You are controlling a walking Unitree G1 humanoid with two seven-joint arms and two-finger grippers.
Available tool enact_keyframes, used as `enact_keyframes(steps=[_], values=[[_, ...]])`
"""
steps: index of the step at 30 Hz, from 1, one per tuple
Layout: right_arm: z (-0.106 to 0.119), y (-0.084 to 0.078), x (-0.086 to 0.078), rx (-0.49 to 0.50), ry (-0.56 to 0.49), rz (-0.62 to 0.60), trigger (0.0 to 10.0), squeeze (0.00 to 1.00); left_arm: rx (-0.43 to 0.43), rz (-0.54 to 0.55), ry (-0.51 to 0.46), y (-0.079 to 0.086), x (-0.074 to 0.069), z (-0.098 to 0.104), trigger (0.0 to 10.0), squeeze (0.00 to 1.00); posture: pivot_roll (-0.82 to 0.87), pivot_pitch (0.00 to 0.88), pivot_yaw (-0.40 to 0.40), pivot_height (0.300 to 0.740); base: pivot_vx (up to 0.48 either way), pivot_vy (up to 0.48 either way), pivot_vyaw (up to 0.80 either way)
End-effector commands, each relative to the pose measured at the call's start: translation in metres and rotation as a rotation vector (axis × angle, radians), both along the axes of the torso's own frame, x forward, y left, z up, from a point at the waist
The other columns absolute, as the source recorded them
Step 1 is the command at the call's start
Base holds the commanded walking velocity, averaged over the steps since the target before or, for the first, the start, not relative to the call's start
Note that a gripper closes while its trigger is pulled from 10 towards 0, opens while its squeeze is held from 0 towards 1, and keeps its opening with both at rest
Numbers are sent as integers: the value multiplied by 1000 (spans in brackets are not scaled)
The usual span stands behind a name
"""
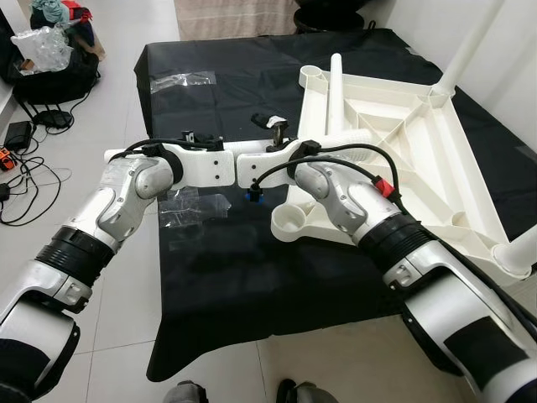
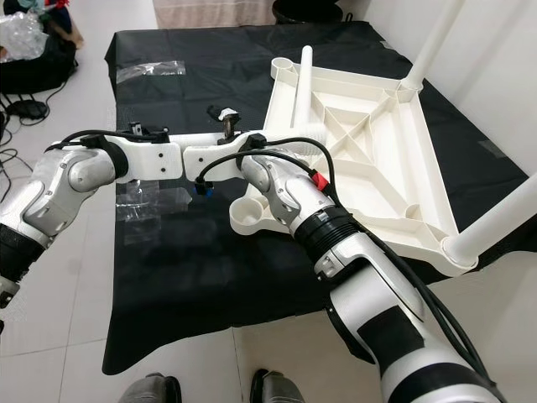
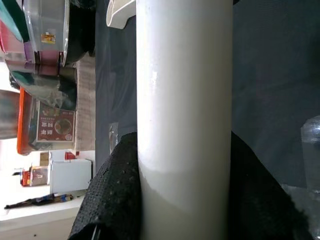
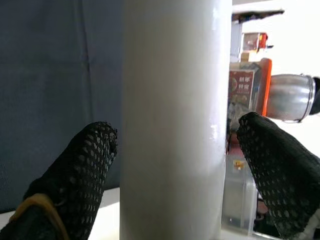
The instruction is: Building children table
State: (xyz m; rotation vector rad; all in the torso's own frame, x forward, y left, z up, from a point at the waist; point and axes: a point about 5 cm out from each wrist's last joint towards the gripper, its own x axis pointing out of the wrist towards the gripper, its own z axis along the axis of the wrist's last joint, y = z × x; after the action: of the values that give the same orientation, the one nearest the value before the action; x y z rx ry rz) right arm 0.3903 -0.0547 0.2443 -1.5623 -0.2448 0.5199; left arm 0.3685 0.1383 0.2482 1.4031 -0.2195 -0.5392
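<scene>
Table top (image 1: pixel 419 143), white plastic, lies upside down on the black cloth (image 1: pixel 210 277) that covers the work table, ribs facing up, on the robot's right side of the cloth. Legs stand in two corner sockets: far right leg (image 1: pixel 470 46), near right leg (image 1: pixel 524 252). Near left socket (image 1: pixel 289 222) has no leg in it. Both arms reach inward in front of the body, wrists meeting over the cloth just left of the table top. Left gripper (image 3: pixel 185 190): black fingers (image 3: pixel 112 195) pressed against both sides of a white tube, so holding the leg; which leg, can't tell from wrist view. Right gripper (image 4: pixel 172 165): fingers (image 4: pixel 80 170) spread wide, one each side of a white tube w/ a visible gap on the right side, not clamped. Clear plastic bag (image 1: pixel 193 206) lies on the cloth under the left forearm; second clear bag (image 1: pixel 180 80) near the far left edge. Floor is white tile (image 1: pixel 109 84); black bag (image 1: pixel 50 80) and cables at far left. Shoe tips (image 1: pixel 185 393) at bottom edge.
</scene>
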Motion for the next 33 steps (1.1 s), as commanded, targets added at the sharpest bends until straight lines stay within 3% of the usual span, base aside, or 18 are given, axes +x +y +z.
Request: enact_keyframes(steps=[1, 5, 6, 25, 26, 32, 33], values=[[3, 1, 2, -8, -16, -12, 10000, 0, 9, -59, -31, -15, -4, 9, 10000, 0, 19, 102, -47, 740, 0, 0, 0], [-3, -1, 5, -24, 0, -35, 10000, 0, -1, -81, -41, -22, -6, 13, 10000, 0, 20, 107, -50, 740, 0, 0, 0], [-4, -3, 6, -27, -2, -44, 0, 0, -1, -86, -42, -23, -7, 13, 10000, 0, 19, 107, -50, 740, 0, 0, 0], [-3, -11, 15, -36, -19, -107, 0, 0, -63, -104, -88, -36, -12, 24, 10000, 0, 15, 118, -55, 740, 0, 0, 0], [-4, -12, 15, -33, -16, -113, 0, 0, -61, -92, -91, -36, -11, 24, 10000, 1000, 15, 118, -55, 740, 0, 0, 0], [1, -15, 18, 10, -38, -134, 0, 0, -52, -65, -109, -33, -10, 27, 10000, 1000, 16, 122, -50, 740, 0, 0, 0], [5, -15, 19, 26, -59, -133, 0, 0, -43, -65, -96, -33, -10, 27, 10000, 867, 16, 122, -50, 740, 0, 0, 0]])
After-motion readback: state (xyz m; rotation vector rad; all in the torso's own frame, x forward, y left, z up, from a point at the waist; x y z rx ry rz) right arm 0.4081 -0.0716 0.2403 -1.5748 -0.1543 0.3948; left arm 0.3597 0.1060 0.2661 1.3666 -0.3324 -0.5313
